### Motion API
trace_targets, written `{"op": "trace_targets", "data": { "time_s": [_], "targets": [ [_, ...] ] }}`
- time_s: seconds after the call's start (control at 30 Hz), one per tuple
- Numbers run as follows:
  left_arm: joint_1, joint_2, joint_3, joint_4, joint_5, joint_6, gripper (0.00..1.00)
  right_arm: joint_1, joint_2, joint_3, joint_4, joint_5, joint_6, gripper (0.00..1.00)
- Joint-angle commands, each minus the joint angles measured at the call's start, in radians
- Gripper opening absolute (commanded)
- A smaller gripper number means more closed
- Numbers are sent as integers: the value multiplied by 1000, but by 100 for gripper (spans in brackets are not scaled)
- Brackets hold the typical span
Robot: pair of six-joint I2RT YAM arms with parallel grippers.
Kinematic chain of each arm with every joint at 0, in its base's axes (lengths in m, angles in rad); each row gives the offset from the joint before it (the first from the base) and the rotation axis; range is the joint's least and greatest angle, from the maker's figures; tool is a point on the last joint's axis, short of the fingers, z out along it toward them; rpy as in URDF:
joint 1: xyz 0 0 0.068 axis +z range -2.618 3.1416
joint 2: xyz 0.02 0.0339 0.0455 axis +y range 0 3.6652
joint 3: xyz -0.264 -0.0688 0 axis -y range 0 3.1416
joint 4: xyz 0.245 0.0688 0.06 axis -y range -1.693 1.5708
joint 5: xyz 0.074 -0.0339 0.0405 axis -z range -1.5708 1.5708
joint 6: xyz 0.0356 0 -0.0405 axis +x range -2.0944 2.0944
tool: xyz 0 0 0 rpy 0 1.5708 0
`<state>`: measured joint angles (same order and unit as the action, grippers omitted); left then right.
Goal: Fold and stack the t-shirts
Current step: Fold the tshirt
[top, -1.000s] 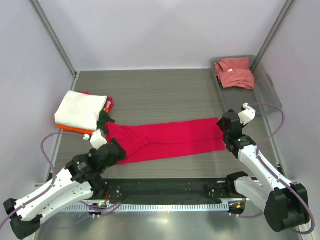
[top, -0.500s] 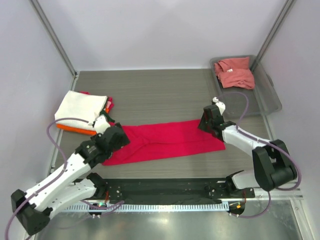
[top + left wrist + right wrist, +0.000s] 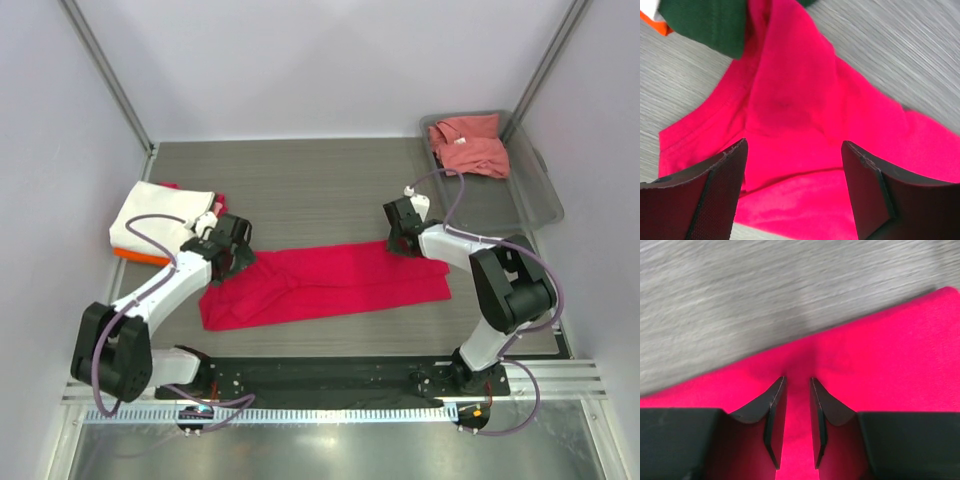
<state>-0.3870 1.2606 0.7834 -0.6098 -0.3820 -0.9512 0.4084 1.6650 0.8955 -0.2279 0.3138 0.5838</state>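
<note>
Far half of the table [image 3: 320, 185] is bare, open passage side to side. Left edge is blocked by a stack of folded shirts [image 3: 160, 220], with the left gripper [image 3: 232, 240] just beside it. Far right corner is taken by the tray [image 3: 540, 205], pink shirt [image 3: 468, 145] inside. The red shirt [image 3: 330, 285] lies flat across the middle. The right gripper [image 3: 400, 225] sits on its far edge.

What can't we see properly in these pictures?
- Top view: only edges of the shirts under the white shirt show, so they can't be counted.
- Left wrist view: the picture's top edge cuts off the green shirt.
- Right wrist view: the right gripper has its own fingers hiding whether they pinch the red shirt.
</note>
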Motion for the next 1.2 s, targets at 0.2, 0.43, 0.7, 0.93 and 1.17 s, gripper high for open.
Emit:
{"op": "trace_targets", "data": {
  "time_s": [0.2,0.43,0.7,0.93,1.17],
  "targets": [
    [108,233,40,-25,-23,-83,71,-22,108,80,-102,159,33,28],
    [142,289,36,-15,-48,-95,68,-55,105,95,-116,173,30,28],
    [142,404,184,33,-26,-44,62,-175,116,125,-120,163,37,28],
    [140,497,329,97,-33,-15,60,-223,104,151,-122,186,34,28],
    [140,487,393,94,-23,93,61,-111,-74,114,-6,29,-88,43]
  ]
}}
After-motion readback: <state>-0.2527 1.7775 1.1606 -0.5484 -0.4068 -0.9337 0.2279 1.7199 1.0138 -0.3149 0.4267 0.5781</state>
